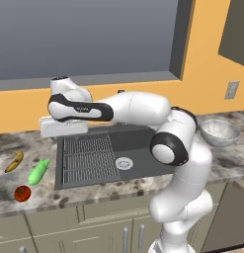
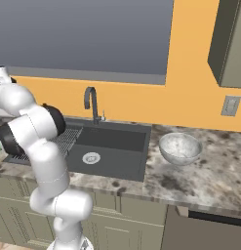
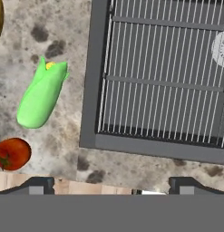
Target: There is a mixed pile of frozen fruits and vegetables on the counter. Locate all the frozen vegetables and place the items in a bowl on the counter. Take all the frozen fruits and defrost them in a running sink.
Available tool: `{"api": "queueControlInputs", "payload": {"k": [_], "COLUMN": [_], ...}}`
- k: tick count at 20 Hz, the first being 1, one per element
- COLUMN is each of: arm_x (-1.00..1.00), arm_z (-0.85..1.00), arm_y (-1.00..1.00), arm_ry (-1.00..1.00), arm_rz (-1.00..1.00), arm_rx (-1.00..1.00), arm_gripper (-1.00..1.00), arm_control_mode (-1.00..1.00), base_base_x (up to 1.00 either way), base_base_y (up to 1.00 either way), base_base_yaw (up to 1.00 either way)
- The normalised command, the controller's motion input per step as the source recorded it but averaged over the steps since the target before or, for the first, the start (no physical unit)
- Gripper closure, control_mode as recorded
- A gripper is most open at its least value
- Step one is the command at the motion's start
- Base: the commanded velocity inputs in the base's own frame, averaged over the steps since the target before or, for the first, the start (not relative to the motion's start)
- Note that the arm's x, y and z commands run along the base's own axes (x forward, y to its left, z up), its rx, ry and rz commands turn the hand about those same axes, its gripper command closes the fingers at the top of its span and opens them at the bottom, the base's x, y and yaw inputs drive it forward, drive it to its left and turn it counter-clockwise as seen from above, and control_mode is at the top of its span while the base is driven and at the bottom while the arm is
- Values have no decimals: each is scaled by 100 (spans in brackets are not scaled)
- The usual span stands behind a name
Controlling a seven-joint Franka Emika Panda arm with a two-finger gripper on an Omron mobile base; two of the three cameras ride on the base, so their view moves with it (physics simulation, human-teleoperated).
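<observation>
On the tabletop (image 1: pixel 44 195) left of the sink (image 1: pixel 138 153) lie the banana (image 1: pixel 15 161), the green vegetable (image 1: pixel 38 171) and the tomato (image 1: pixel 22 193), all apart. Fingers (image 3: pixel 111 185) stand wide open and empty above the rack (image 3: pixel 163 72) edge. Bowl (image 2: pixel 179 148) rests right of the sink.

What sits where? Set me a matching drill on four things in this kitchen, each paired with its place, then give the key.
Things:
1. banana
2. tomato
3. bowl
4. drain rack

Places:
A. in the sink's left half
B. counter right of the sink
C. counter left of the sink, nearer the wall
D. counter left of the sink, near the front edge

Pairs: 1-C, 2-D, 3-B, 4-A
</observation>
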Motion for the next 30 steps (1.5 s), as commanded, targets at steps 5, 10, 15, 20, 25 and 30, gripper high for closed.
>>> {"api": "queueControlInputs", "payload": {"k": [5, 10, 15, 20, 25, 30], "arm_x": [2, 6, 5, 5, 5, 6], "arm_z": [-28, -19, -18, -18, -22, -21], "arm_y": [26, 29, 24, 19, 16, 17], "arm_ry": [-1, -1, -1, -1, -3, -3], "arm_rz": [-1, -1, -1, -1, -2, -2], "arm_rx": [0, 0, 0, 0, 0, 0], "arm_gripper": [-100, -100, -100, -100, -100, -100], "arm_control_mode": [-100, -100, -100, -100, -100, -100], "base_base_x": [0, 0, 0, 0, 0, 0], "base_base_y": [0, 0, 0, 0, 0, 0], "base_base_yaw": [0, 0, 0, 0, 0, 0]}}
